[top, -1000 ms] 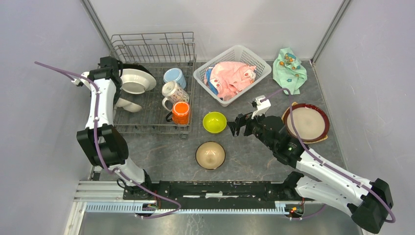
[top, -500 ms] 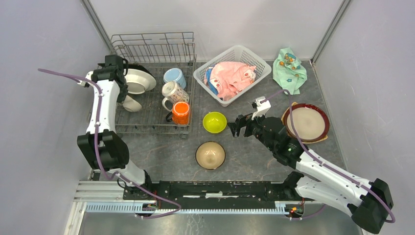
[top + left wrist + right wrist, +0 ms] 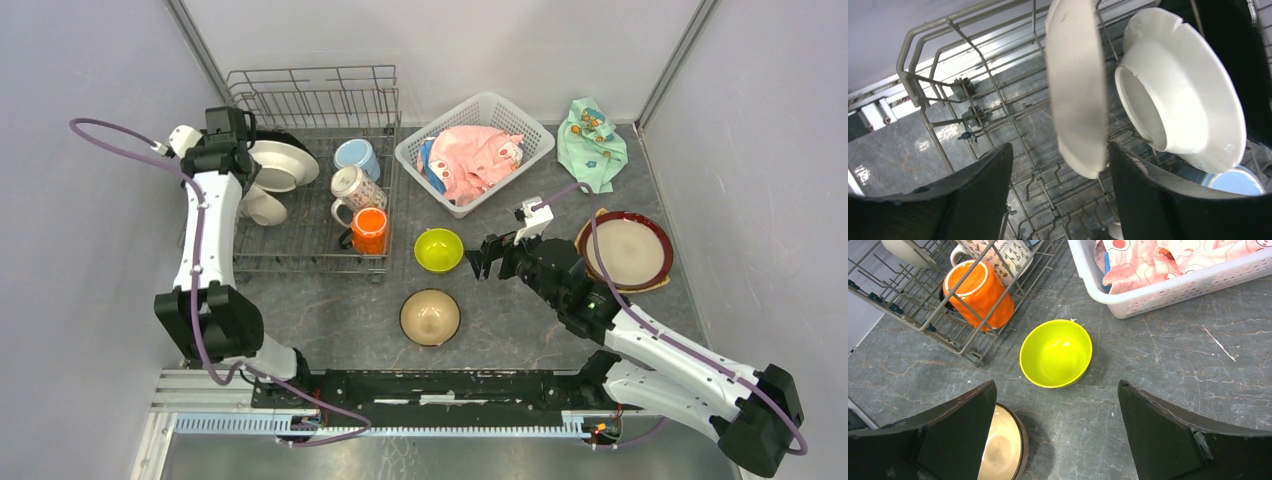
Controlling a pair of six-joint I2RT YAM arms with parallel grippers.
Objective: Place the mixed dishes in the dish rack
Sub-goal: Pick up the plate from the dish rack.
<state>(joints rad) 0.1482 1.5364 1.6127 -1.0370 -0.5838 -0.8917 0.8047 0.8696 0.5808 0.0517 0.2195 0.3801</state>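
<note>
Left pincer [image 3: 1058, 165] spread, just released | round white ceramic plate [image 3: 1075, 90] upright on edge in grey wire dish rack [image 3: 923, 70], upper left of frame | right pincer [image 3: 1055, 386] spread over lime-green bowl [image 3: 1056, 352] on surface [image 3: 1173, 365], centre: likely next.

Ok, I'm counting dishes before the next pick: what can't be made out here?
Top view: the red-rimmed plate covers all but a tan sliver of something beneath; the pink cloth covers the white basket's contents.
Left wrist view: the dark plate is cut off by the frame and covered by a white dish.
Right wrist view: the tan bowl is cut by the bottom edge.
</note>
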